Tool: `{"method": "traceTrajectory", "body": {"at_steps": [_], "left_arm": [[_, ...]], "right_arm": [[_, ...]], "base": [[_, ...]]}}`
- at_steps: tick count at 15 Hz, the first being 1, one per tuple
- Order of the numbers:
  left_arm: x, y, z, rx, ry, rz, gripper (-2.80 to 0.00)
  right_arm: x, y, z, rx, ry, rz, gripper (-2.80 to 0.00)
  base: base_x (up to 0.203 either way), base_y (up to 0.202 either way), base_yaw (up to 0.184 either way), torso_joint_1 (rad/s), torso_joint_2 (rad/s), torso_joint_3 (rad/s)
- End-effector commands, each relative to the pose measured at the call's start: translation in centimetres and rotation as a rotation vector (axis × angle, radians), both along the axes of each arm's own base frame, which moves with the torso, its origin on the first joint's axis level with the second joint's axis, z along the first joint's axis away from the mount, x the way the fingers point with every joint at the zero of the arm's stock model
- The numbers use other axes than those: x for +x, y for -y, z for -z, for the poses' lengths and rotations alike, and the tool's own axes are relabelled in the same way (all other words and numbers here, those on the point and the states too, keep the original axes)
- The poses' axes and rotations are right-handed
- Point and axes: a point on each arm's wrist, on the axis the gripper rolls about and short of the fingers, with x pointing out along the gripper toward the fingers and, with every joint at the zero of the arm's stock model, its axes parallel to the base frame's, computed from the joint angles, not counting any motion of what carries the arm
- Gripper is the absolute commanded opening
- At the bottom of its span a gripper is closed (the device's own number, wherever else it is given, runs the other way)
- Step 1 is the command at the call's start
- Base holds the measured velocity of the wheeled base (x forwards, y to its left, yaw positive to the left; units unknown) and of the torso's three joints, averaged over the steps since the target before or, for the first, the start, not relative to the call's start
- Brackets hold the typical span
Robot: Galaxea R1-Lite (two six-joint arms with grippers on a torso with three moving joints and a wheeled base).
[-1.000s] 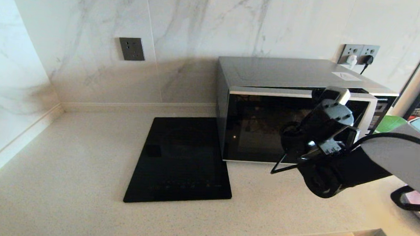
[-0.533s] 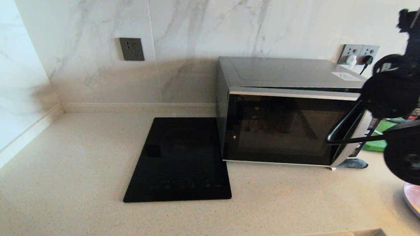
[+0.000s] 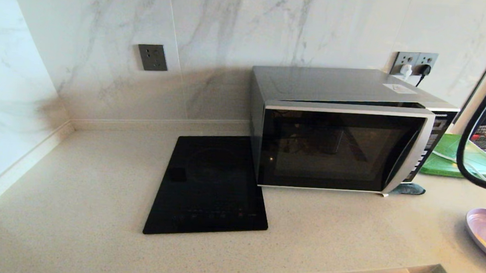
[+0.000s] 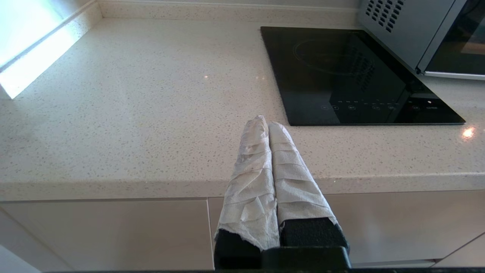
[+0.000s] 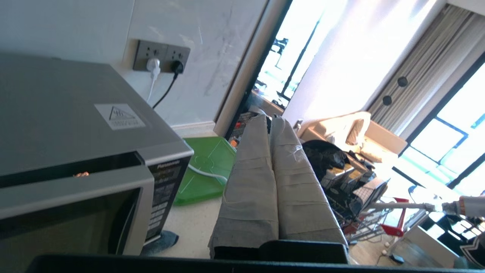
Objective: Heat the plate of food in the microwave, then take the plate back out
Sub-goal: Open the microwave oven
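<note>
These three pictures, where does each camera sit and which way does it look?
Head view: up on the robot's head, looking down at the counter with the cooktop, microwave and plate; only a black cable of the robot shows.
Left wrist view: behind the shut left gripper, low before the counter edge, facing the cooktop.
Right wrist view: behind the shut right gripper, raised beside the microwave, facing the room beyond.
Shared: the microwave shows in all three; the green tray in head and right wrist views.
</note>
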Motion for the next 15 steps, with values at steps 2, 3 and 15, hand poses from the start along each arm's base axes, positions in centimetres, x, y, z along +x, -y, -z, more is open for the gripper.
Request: {"method": "traceTrajectory", "body": {"at_steps": [2, 3, 15], "left_arm": [[0.0, 0.0, 0.0, -0.001, 0.001, 0.000, -2.80], [0.0, 0.0, 0.0, -0.001, 0.001, -0.001, -2.80], [0.0, 0.0, 0.0, -0.001, 0.001, 0.000, -2.80]], "right_arm": [[-1.0, -0.6, -2.4, -0.009, -0.013, -0.045, -2.80], [-1.3, -0.7, -2.8, -0.036, -0.046, -0.060, -2.80], [-1.8, 9.3, -2.1, -0.400, -0.595, -0.300, -2.80]], "base": [[0.000, 0.000, 0.000, 0.000, 0.00, 0.000], [0.000, 0.000, 0.000, 0.000, 0.00, 0.000], [0.000, 0.000, 0.000, 0.000, 0.00, 0.000]]}}
